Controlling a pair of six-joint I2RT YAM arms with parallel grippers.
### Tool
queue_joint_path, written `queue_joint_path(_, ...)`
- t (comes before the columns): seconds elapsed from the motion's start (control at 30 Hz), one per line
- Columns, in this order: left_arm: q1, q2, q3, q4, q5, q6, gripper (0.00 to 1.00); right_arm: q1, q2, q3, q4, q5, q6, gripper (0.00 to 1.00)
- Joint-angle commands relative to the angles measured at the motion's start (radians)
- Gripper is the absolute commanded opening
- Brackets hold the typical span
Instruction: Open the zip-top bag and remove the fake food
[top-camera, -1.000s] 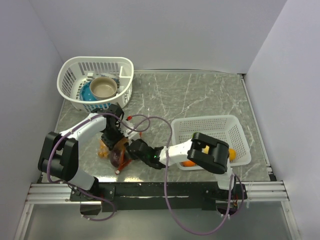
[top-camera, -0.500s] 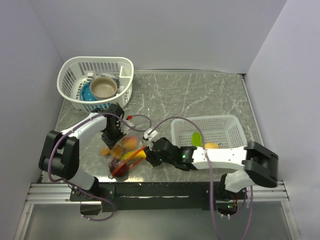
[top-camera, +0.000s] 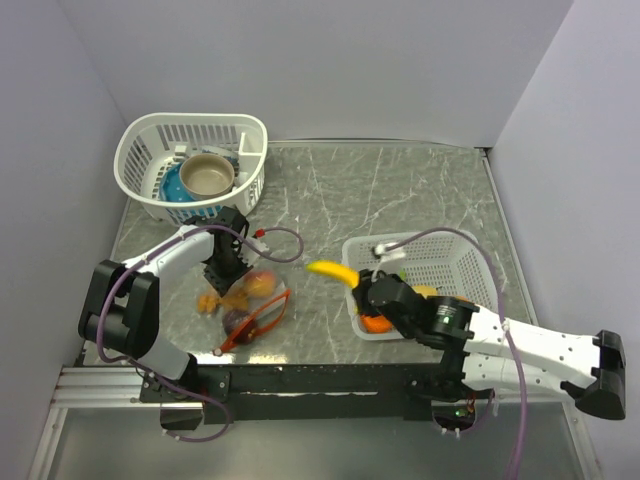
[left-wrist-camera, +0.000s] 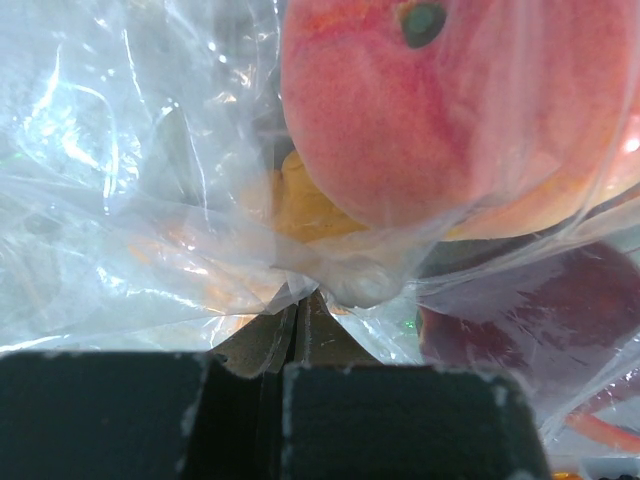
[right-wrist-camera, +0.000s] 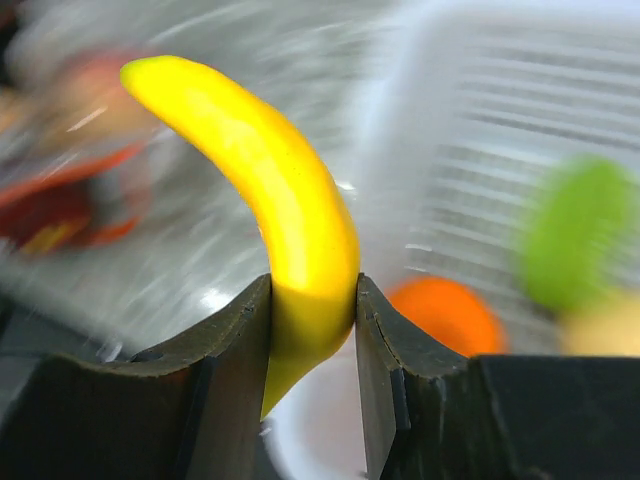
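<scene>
The clear zip-top bag (top-camera: 248, 300) lies on the table at front left, its orange-red zip strip (top-camera: 262, 322) open toward the right. Inside it are a peach piece (top-camera: 259, 284), a dark red-purple piece (top-camera: 236, 320) and a small orange piece (top-camera: 206, 303). My left gripper (top-camera: 225, 272) is shut on the bag's plastic (left-wrist-camera: 330, 285), and the peach piece (left-wrist-camera: 420, 110) fills the upper right of its view. My right gripper (top-camera: 358, 285) is shut on a yellow banana (top-camera: 331, 270) and holds it above the table by the rectangular basket's left rim; the banana (right-wrist-camera: 270, 210) sits between the fingers.
A white rectangular mesh basket (top-camera: 475, 270) at right holds an orange piece (top-camera: 376, 324), a green piece and a yellow piece (top-camera: 424, 292). A white oval basket (top-camera: 140, 140) at back left holds a tan bowl (top-camera: 206, 175) and a blue dish (top-camera: 172, 185).
My right gripper has pulled the banana out of the bag and carried it right to the rectangular basket's edge. The bag has settled flatter. The left gripper has stayed put.
</scene>
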Motion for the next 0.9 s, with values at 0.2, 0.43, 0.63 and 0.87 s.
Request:
queue_joint_path(0.2,0.003,-0.01,0.016,-0.003,0.009,-0.004,0.01,-0.167,0.151,0.084,-0.393,0.378,0.474,0.72)
queue_joint_path(0.43,0.003,-0.005,0.023,-0.006,0.016,-0.007,0.01,-0.126,0.109,0.118,-0.216,0.357,0.222,1.0)
queue_joint_path(0.63,0.003,0.001,0.02,0.0,0.022,-0.01,0.01,0.143,0.122,0.112,0.186,0.263,-0.096,1.0)
queue_joint_path(0.87,0.003,0.003,0.023,0.0,0.016,-0.017,0.01,0.228,0.458,0.076,0.594,-0.131,-0.33,1.0)
